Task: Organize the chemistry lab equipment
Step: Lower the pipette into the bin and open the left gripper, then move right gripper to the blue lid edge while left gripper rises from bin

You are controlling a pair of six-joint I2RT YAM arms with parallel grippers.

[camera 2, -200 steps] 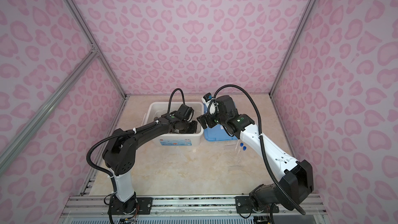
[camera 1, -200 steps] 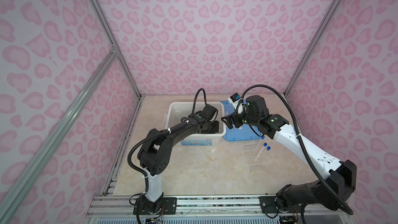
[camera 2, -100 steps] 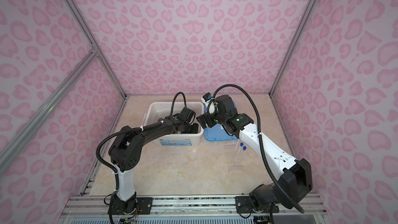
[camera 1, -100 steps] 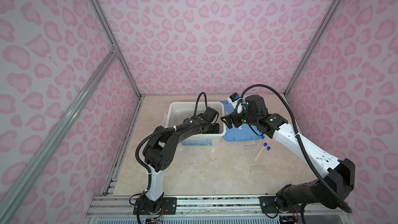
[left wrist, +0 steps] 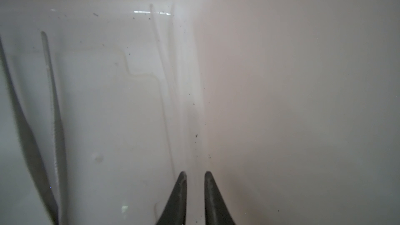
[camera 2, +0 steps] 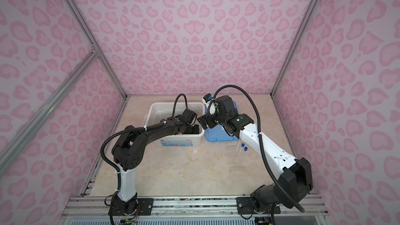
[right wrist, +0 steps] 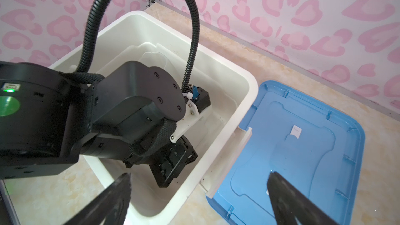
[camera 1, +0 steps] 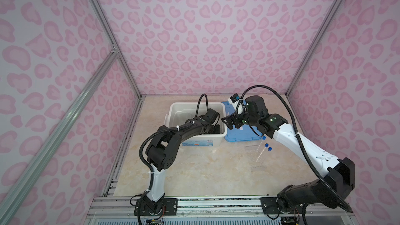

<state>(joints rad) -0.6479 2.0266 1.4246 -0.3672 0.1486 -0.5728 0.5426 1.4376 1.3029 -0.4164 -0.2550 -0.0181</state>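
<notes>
My left gripper [left wrist: 195, 173] is down inside the white bin [camera 1: 173, 109], by its right wall, with its jaws a little apart and nothing clearly between them. In the left wrist view the thin metal tweezers [left wrist: 50, 104] lie on the bin floor, and a faint clear thin item [left wrist: 164, 79] runs along the floor toward the fingertips. My right gripper [right wrist: 200, 175] hangs wide open and empty above the bin's right rim and the blue lid [right wrist: 303, 148]. Clear tubes with blue caps [camera 1: 266, 145] lie on the table in front of the lid, seen in both top views.
The flat blue lid [camera 1: 242, 136] lies right of the bin [camera 2: 151, 109], against it. The left arm's wrist and cable fill the bin's left and middle in the right wrist view. Pink patterned walls close in on three sides.
The left gripper's jaws have parted slightly inside the bin, and the left arm's elbow has shifted. The right arm has hardly moved and stays open.
</notes>
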